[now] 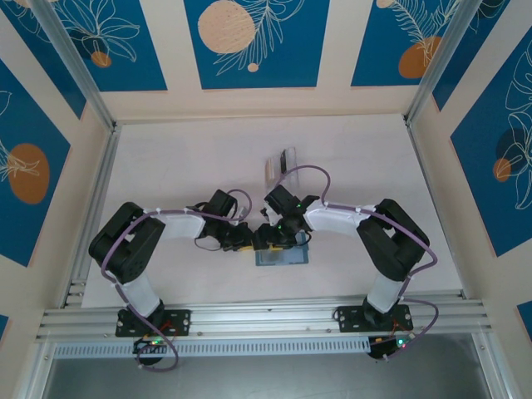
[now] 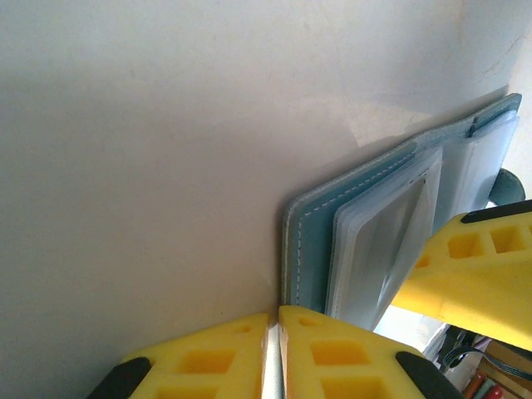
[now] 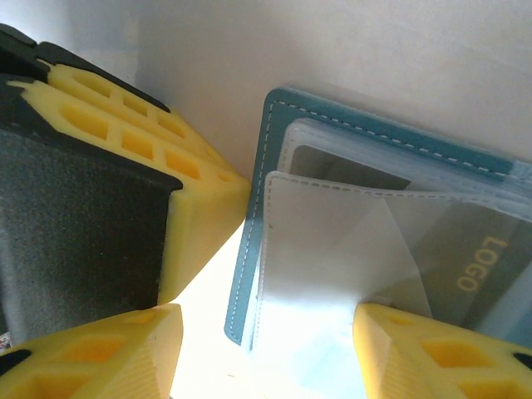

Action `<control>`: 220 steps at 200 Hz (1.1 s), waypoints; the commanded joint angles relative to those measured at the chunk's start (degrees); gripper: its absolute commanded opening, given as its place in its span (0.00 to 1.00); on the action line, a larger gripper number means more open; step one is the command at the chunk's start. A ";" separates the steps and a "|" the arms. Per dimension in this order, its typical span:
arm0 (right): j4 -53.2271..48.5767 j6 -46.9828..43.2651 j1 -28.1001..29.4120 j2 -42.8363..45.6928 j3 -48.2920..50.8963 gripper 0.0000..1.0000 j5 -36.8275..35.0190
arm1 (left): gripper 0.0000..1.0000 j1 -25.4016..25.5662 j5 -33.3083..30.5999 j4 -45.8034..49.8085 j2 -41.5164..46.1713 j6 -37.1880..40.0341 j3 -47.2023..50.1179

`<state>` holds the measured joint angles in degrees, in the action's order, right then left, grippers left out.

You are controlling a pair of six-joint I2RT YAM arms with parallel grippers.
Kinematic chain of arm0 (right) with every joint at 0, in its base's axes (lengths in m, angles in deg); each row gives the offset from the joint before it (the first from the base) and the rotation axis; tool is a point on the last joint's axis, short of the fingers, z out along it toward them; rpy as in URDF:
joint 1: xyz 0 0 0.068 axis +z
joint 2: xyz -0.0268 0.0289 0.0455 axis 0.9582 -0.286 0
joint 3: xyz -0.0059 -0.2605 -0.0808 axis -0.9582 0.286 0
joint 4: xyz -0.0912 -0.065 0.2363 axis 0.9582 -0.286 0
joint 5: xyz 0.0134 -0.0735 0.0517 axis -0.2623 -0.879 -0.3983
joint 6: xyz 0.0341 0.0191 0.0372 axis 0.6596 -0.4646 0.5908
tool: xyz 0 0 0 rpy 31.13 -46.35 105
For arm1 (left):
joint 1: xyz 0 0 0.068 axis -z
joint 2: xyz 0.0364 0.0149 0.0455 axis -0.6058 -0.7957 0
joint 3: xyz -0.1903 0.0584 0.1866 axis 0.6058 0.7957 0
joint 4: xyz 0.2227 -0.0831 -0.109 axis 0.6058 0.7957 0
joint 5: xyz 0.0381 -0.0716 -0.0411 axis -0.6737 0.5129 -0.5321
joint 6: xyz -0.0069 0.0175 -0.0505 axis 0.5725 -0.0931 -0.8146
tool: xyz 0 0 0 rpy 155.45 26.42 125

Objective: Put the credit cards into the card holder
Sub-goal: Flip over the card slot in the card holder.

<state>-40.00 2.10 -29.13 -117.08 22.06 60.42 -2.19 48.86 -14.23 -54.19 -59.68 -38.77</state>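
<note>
As the top view shows, the card holder (image 1: 283, 258) lies open toward the near edge of the table (image 1: 183, 166). Left wrist: left gripper (image 2: 274, 332) pressed together beside its stitched cover (image 2: 309, 233). Right wrist: right gripper (image 3: 266, 332) spread astride floppy, likely slippery pockets (image 3: 332, 266); better to pinch the stiffer cover.

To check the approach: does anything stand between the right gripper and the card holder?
Nothing visible. The right gripper, open, is at a clear pocket of the open card holder; the left gripper sits beside its edge.

Slate-teal card holder (image 1: 283, 257) open flat, middle of tabletop's near edge; greyish LOGO credit card (image 3: 480, 268) inside clear pocket
</note>
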 commanded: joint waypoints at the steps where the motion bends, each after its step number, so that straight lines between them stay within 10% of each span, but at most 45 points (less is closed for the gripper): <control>1: 0.51 0.81 0.07 1.42 -0.91 0.59 -0.89 | 0.14 2.18 0.05 -4.28 -3.88 0.11 1.80; 145: -11.14 -6.92 -4.01 6.92 -8.41 0.61 -1.07 | 0.17 -6.10 1.99 0.80 5.63 2.57 4.34; 220: -18.40 -11.42 -13.68 7.10 -22.41 0.52 -13.01 | 0.21 -11.96 1.69 6.96 9.69 5.08 -3.71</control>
<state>-54.27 -6.62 -39.80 -109.91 4.70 52.69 -12.88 50.31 -9.44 -44.13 -56.38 -37.46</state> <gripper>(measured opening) 0.530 0.203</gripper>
